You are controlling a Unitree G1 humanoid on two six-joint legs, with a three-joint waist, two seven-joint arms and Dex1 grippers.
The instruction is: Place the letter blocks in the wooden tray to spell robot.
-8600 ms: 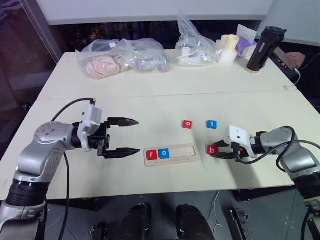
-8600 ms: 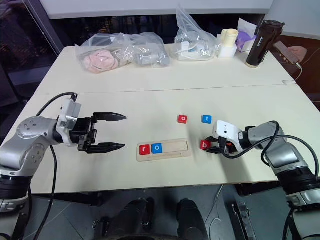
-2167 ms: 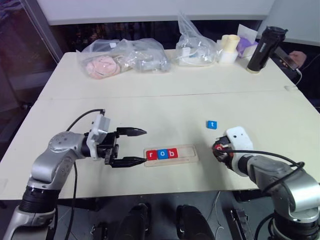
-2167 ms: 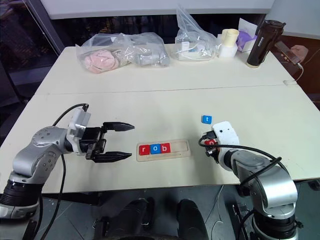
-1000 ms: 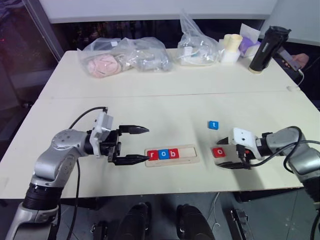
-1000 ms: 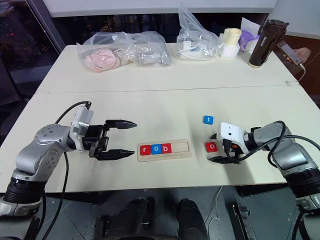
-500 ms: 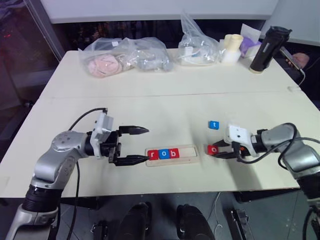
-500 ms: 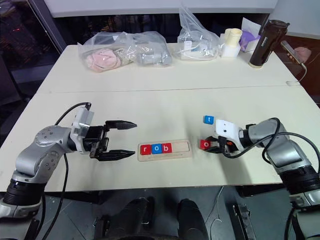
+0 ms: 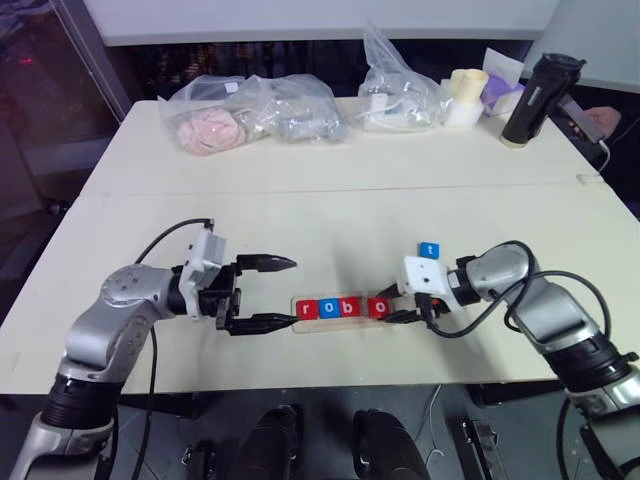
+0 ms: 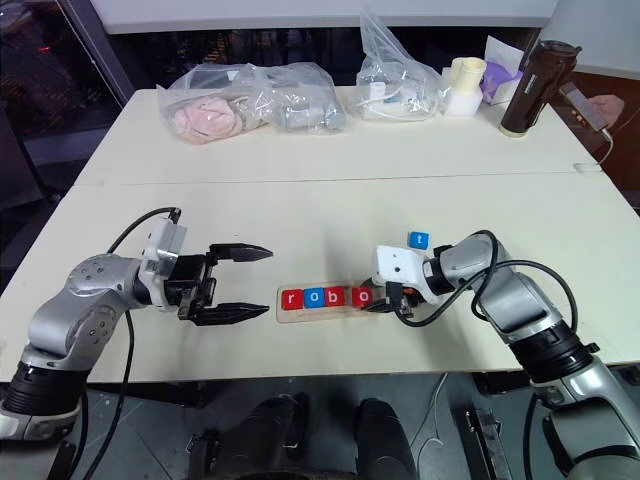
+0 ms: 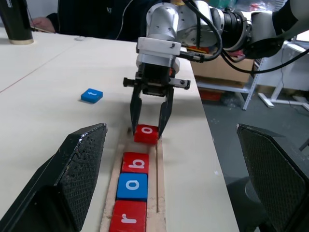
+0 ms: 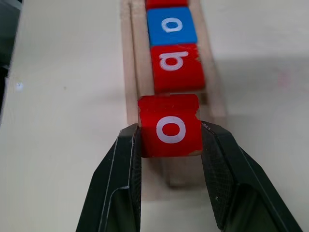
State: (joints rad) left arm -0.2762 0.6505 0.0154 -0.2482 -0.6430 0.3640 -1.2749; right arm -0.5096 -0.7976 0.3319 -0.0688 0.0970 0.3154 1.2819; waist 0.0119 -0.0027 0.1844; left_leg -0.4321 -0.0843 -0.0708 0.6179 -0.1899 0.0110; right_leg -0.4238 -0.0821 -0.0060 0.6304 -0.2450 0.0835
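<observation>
Holding the red o block point(image 12: 170, 126) by its two sides, our right gripper point(image 11: 149, 126) has it pinched over the open end of the wooden tray point(image 12: 131, 58). Gripping the sides keeps the letter face-up and the bottom free to drop into the slot, so that looks like the reason for it. It sits just past the red b point(image 12: 175, 67), a bit raised by the look of it.

Our left gripper point(image 9: 258, 293) hangs spread wide just beside the tray's other end, maybe to steady it, pinching nothing.

Inside the tray we've got the red r point(image 9: 306, 310), the blue o point(image 9: 326, 309) and b in a row. The blue t point(image 9: 430, 250) lies on the table point(image 9: 300, 215), near the right arm.
</observation>
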